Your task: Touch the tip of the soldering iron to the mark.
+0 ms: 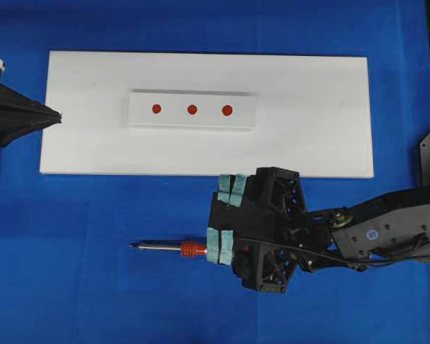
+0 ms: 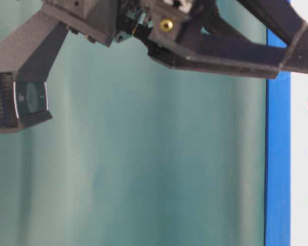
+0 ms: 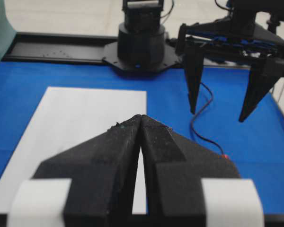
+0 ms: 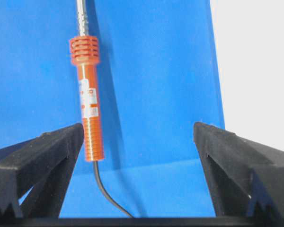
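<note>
The slender soldering iron (image 1: 173, 248) with red-orange handle and silver shaft is lying on the blue bench (image 1: 93, 287), beside the white board (image 1: 322, 129). The right end effector (image 1: 224, 218) is standing wide open and empty, one finger beside the handle. The iron looks light, stiff and round; the ribbed handle seems the best place to grip.

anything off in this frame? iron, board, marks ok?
Nothing stands out. Iron lies flat on the blue cloth, intact, off-centre beside one finger of the open right gripper. Three red marks sit in an even row on the white board. Left gripper is shut.
</note>
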Controlling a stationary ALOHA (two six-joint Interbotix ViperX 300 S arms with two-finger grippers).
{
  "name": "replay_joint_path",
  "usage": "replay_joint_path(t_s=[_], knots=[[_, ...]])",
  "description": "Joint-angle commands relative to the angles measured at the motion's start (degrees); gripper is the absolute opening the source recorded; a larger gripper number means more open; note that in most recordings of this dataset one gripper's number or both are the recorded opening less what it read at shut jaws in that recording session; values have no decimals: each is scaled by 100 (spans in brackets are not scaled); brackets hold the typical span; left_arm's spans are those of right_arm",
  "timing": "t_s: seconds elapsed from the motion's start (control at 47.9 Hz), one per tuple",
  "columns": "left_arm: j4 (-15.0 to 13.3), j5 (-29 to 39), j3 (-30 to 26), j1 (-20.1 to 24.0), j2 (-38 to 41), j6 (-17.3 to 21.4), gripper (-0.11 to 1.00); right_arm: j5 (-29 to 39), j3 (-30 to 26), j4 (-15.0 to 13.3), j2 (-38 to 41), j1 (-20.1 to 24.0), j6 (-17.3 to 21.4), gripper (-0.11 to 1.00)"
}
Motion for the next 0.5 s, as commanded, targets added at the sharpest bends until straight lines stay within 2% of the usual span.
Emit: replay_joint_path(t_s=[0.0, 0.23, 0.481], knots=[[9, -26, -62, 9, 18, 0, 0, 0, -62, -53, -167, 0, -18, 89], [9, -26, -62, 9, 18, 0, 0, 0, -35, -299, -202, -360, -114, 89], [9, -18, -62, 9, 18, -9, 0, 0, -35, -290, -229, -1125, -844, 88]])
